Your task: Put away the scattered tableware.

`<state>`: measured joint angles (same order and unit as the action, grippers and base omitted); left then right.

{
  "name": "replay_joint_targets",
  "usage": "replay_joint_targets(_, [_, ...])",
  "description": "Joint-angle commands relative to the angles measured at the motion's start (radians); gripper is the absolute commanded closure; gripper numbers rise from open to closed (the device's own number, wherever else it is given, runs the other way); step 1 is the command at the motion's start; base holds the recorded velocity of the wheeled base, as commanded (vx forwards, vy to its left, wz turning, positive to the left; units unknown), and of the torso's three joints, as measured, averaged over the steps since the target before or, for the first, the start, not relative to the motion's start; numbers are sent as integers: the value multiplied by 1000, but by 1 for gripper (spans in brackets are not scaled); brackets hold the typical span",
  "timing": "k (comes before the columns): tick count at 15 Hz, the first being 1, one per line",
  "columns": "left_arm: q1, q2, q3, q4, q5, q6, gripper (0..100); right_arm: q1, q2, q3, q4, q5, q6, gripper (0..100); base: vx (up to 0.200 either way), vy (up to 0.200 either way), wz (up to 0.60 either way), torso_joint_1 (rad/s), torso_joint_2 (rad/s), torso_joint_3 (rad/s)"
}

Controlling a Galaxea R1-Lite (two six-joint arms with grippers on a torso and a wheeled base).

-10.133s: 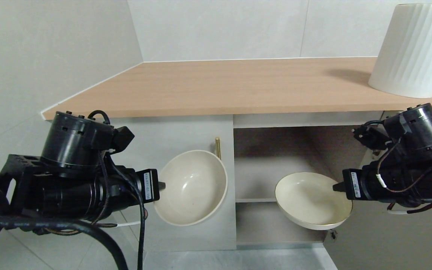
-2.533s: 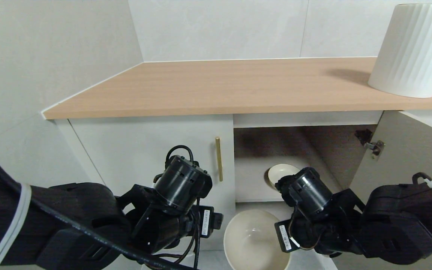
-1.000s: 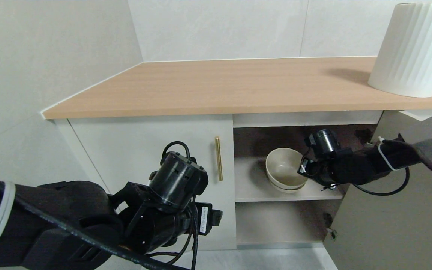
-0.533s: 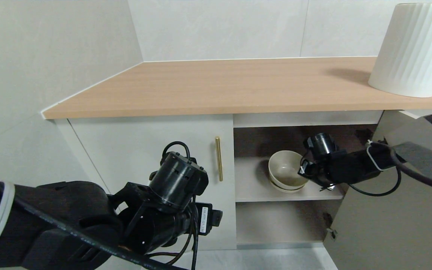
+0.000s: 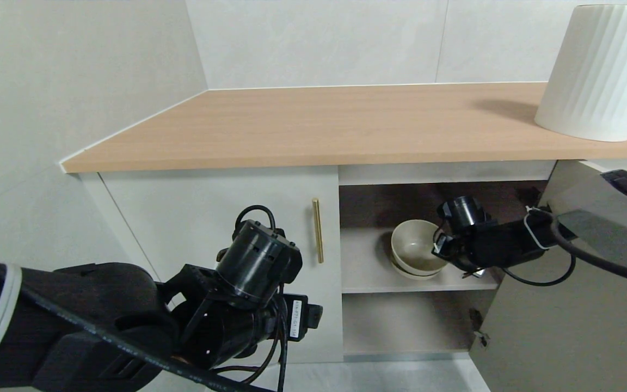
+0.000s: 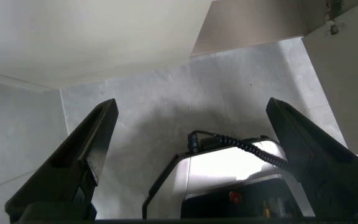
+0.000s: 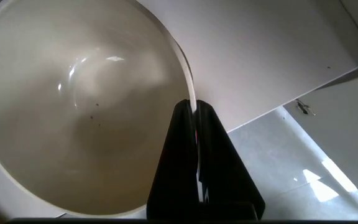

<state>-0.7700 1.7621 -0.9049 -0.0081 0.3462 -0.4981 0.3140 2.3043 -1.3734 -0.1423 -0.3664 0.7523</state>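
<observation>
A cream bowl [image 5: 413, 249] rests on a shallower cream dish [image 5: 407, 273] on the upper shelf [image 5: 365, 272] of the open cabinet. My right gripper [image 5: 437, 251] is inside the cabinet, shut on the bowl's right rim. The right wrist view looks into the bowl [image 7: 86, 106], with the right gripper [image 7: 194, 115] pinching its thin edge. My left arm hangs low in front of the closed left door [image 5: 210, 218]. In the left wrist view the left gripper [image 6: 190, 106] is open over the grey floor, with nothing between its fingers.
The right cabinet door [image 5: 542, 326] stands swung open. A gold handle [image 5: 317, 231] is on the left door. The lower shelf [image 5: 400, 326] is bare. On the wooden countertop [image 5: 319, 125] stands a white ribbed cylinder [image 5: 596, 71] at the far right.
Ten seconds ago each gripper held a dish. The left one has since let go of the bowl. The right one carried the bowl onto the shelf and, lately, slightly to the right.
</observation>
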Motion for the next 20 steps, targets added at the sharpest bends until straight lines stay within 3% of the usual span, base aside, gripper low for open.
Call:
replay_joint_targets(1, [0,0,0,-1,1,0,0,0,7,-3,0,0,-1,100,0,0,0,0,0,0])
replay_joint_targets(4, [0,0,0,-1,1,0,0,0,9,-1,0,0,-1,100,0,0,0,0,0,0])
replay_joint_targets(5, [0,0,0,-1,1,0,0,0,9,-1,0,0,1,0,0,0,0,0,0,0])
replay_joint_targets(13, [3,-21,0,2,2,0,0,14,-43,51,10,1,-5,0,0,0,0,0,0,0])
replay_joint_targets(15, [15,-89,1,11,5,4,0,54,-175,165,12,41,-53,0,0,0,0,0,0,0])
replay_joint_targets(17, [40,-155,11,33,4,38,0,74,-348,292,13,147,-126,0,0,0,0,0,0,0])
replay_joint_targets(18, [49,-187,17,39,4,39,0,76,-436,341,23,192,-160,0,0,0,0,0,0,0])
replay_joint_targets(20, [75,-283,32,62,1,42,0,99,-631,395,129,231,-222,0,0,0,0,0,0,0])
